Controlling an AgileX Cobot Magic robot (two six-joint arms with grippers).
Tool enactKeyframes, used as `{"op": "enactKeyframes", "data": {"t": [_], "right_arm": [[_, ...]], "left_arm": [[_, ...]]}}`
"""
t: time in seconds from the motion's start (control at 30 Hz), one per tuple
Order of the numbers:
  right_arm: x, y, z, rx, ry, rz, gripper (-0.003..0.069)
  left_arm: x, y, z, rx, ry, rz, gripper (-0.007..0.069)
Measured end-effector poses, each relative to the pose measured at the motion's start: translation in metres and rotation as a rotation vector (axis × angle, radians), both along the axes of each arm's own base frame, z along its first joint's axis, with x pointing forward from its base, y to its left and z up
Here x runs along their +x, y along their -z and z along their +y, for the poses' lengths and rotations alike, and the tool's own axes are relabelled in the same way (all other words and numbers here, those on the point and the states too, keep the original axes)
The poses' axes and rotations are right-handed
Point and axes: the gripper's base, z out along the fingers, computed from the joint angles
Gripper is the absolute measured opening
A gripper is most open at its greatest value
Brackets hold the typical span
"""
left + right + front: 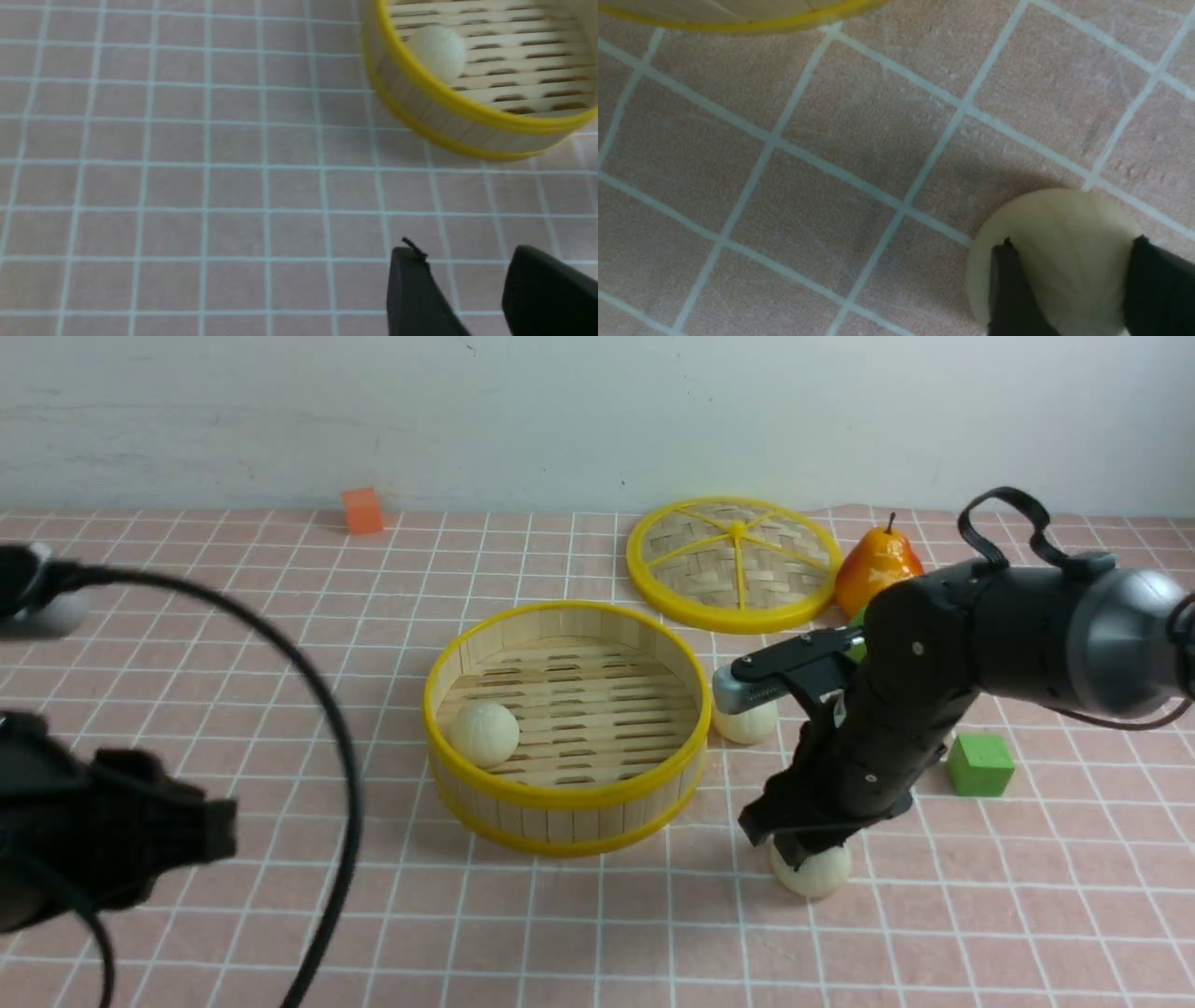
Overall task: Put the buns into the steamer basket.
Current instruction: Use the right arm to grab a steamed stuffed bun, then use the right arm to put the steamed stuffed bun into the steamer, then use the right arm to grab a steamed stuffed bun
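Bun sits between right gripper fingers, right-near of steamer basket; fingers astride, clamping cannot be told. Left gripper narrow, empty, well apart.

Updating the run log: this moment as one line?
in basket: one bun | outside: far bun, near bun | right gripper: straddling near bun, grip unclear | left gripper: open, empty

lab tabletop setup, pink grid cloth, bare white wall, plastic pear
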Motion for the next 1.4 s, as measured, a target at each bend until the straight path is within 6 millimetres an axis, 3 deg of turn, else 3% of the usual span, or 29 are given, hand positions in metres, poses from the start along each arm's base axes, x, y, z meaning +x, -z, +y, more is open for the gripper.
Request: {"op": "enactKeyframes", "data": {"t": [0.07,0.13,0.17,0.2,0.23,0.27,0.33,0.37,0.43,0.5,0.6,0.67,0.73,0.77,0.83,0.93,0.97,1.03,1.1,1.13,1.2,1.23,1.27,1.37,1.4], "right_arm": [[0.000,0.000,-0.001,-0.014,-0.007,0.004,0.0250],[0.001,-0.006,-0.003,-0.048,-0.028,-0.005,0.0125],[0.001,-0.006,-0.003,-0.053,-0.030,-0.001,0.0115],[0.003,-0.015,-0.003,-0.075,-0.043,-0.007,0.0038],[0.005,-0.026,-0.003,-0.085,-0.049,-0.019,0.0017],[0.006,-0.028,-0.003,-0.086,-0.051,-0.023,0.0016],[0.013,-0.063,0.008,-0.072,-0.072,-0.103,0.0015],[0.015,-0.070,0.009,-0.068,-0.077,-0.124,0.0015],[0.019,-0.106,0.035,-0.024,-0.156,-0.265,0.0015],[0.019,-0.121,0.059,0.015,-0.233,-0.365,0.0015],[0.024,-0.117,0.090,0.049,-0.315,-0.450,0.0015],[0.030,-0.093,0.108,0.040,-0.355,-0.454,0.0018],[0.036,-0.062,0.119,0.002,-0.387,-0.423,0.0036],[0.037,-0.059,0.120,-0.002,-0.391,-0.421,0.0043],[0.041,-0.026,0.127,-0.039,-0.413,-0.374,0.0126],[0.041,-0.018,0.131,-0.043,-0.423,-0.368,0.0230],[0.040,-0.025,0.132,-0.039,-0.425,-0.379,0.0337],[0.040,-0.033,0.133,-0.038,-0.424,-0.384,0.0384],[0.038,-0.058,0.133,-0.026,-0.391,-0.387,0.0466],[0.037,-0.067,0.132,-0.024,-0.378,-0.386,0.0482],[0.037,-0.103,0.126,-0.017,-0.340,-0.428,0.0503],[0.038,-0.108,0.124,-0.016,-0.334,-0.436,0.0503],[0.041,-0.131,0.112,-0.020,-0.297,-0.466,0.0503],[0.051,-0.143,0.089,-0.022,-0.216,-0.457,0.0497],[0.063,-0.139,0.068,-0.034,-0.141,-0.417,0.0491]], "left_arm": [[-0.009,0.011,0.009,0.015,-0.027,0.003,0.0213],[-0.022,0.027,0.021,0.031,-0.060,0.013,0.0169],[-0.022,0.029,0.021,0.035,-0.061,0.017,0.0167],[-0.029,0.038,0.026,0.040,-0.068,0.023,0.0151],[-0.032,0.043,0.028,0.043,-0.070,0.024,0.0146],[-0.032,0.046,0.029,0.048,-0.069,0.029,0.0145],[-0.034,0.057,0.030,0.059,-0.054,0.023,0.0143],[-0.034,0.057,0.030,0.060,-0.051,0.021,0.0143],[-0.032,0.059,0.026,0.037,-0.015,-0.019,0.0143],[-0.031,0.056,0.023,0.011,0.009,-0.051,0.0143],[-0.030,0.055,0.021,-0.003,0.021,-0.066,0.0143],[-0.030,0.055,0.021,-0.003,0.019,-0.066,0.0144],[-0.030,0.055,0.021,-0.003,0.019,-0.066,0.0146],[-0.030,0.055,0.021,-0.003,0.019,-0.066,0.0146],[-0.030,0.055,0.021,-0.003,0.019,-0.066,0.0145],[-0.030,0.055,0.021,-0.003,0.019,-0.065,0.0146],[-0.030,0.055,0.021,-0.003,0.019,-0.065,0.0147],[-0.030,0.055,0.021,-0.003,0.019,-0.065,0.0147],[-0.030,0.055,0.021,-0.003,0.019,-0.065,0.0152],[-0.030,0.055,0.021,-0.002,0.019,-0.066,0.0153],[-0.030,0.055,0.021,-0.001,0.020,-0.068,0.0155],[-0.030,0.055,0.021,0.000,0.021,-0.069,0.0155],[-0.030,0.055,0.021,-0.001,0.022,-0.070,0.0157],[-0.030,0.055,0.021,-0.002,0.022,-0.071,0.0160],[-0.030,0.055,0.021,-0.002,0.022,-0.071,0.0162]]}}
